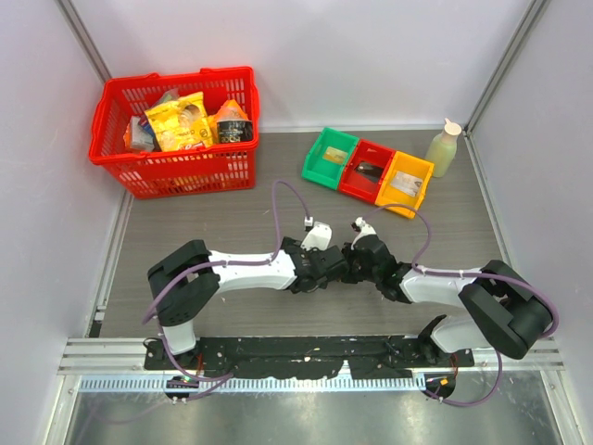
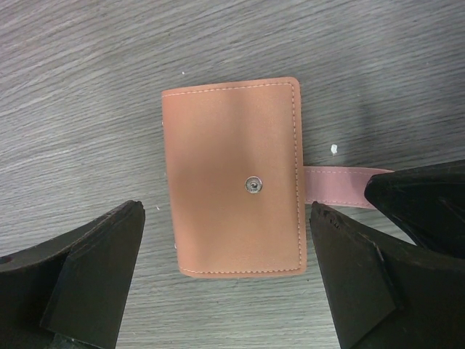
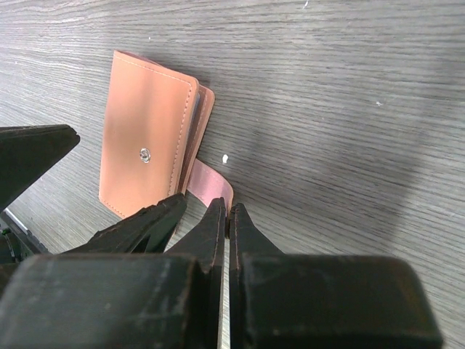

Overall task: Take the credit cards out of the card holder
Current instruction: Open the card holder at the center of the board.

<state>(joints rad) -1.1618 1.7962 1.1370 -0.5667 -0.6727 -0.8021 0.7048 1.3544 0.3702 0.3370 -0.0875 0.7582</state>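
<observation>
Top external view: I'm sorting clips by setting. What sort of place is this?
Probably a robot test cell: white walls enclose the table, the left arm and right arm bolt to its near rail, a red basket holds props.

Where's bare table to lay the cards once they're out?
Bare table lies between the red basket and green bin, and in front of the yellow bin. Crowded at centre: left gripper and right gripper at the card holder.

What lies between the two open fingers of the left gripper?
The closed card holder, flat on the table, lies in the gap between the fingers of the left gripper; the left wrist view shows it.
</observation>
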